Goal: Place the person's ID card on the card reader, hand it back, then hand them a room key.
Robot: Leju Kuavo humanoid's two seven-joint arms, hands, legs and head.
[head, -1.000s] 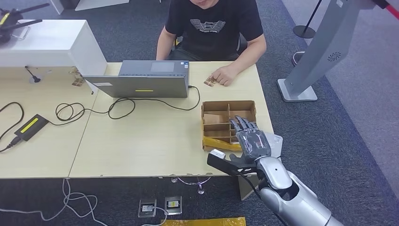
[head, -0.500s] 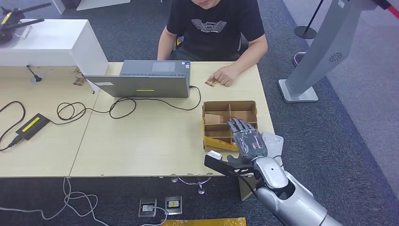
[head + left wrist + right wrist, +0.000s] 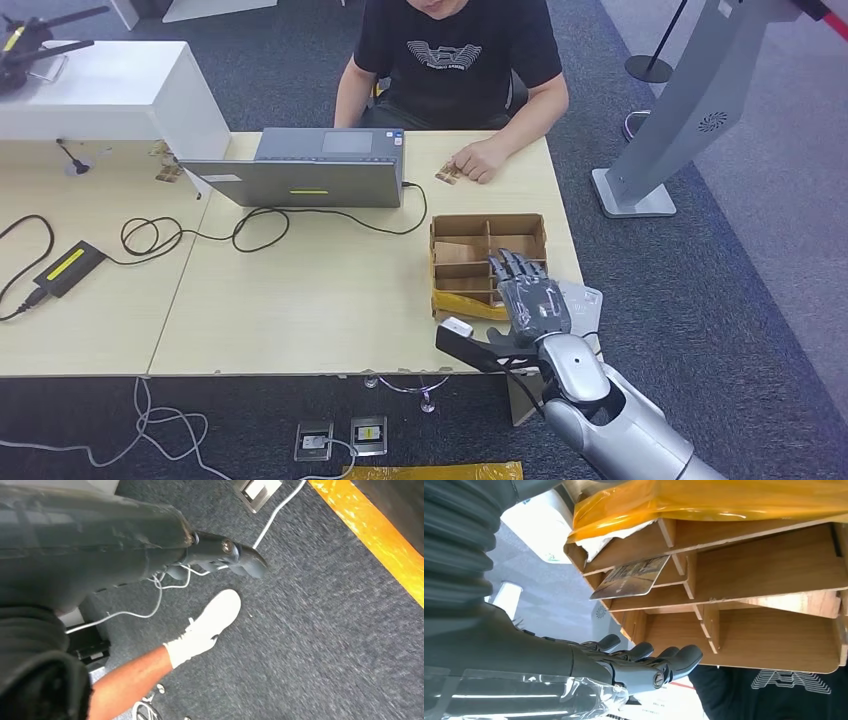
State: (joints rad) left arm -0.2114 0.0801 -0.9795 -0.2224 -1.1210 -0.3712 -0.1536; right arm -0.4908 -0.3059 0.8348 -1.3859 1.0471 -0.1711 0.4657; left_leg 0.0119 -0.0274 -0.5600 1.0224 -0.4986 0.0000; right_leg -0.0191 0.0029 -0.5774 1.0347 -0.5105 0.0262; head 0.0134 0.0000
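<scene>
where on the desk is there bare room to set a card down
The widest bare patch of the pale wooden desk lies between the black looped cable and the near edge, left of the divided cardboard organiser box. It is crowded around that box, where the right hand hovers, and beside the grey laptop.

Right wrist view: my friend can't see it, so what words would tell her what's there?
The robot's right hand, fingers apart and holding nothing, hovers beside a wooden divider box. A card lies in one compartment, with yellow plastic along the box's edge and a person's black shirt beyond.
</scene>
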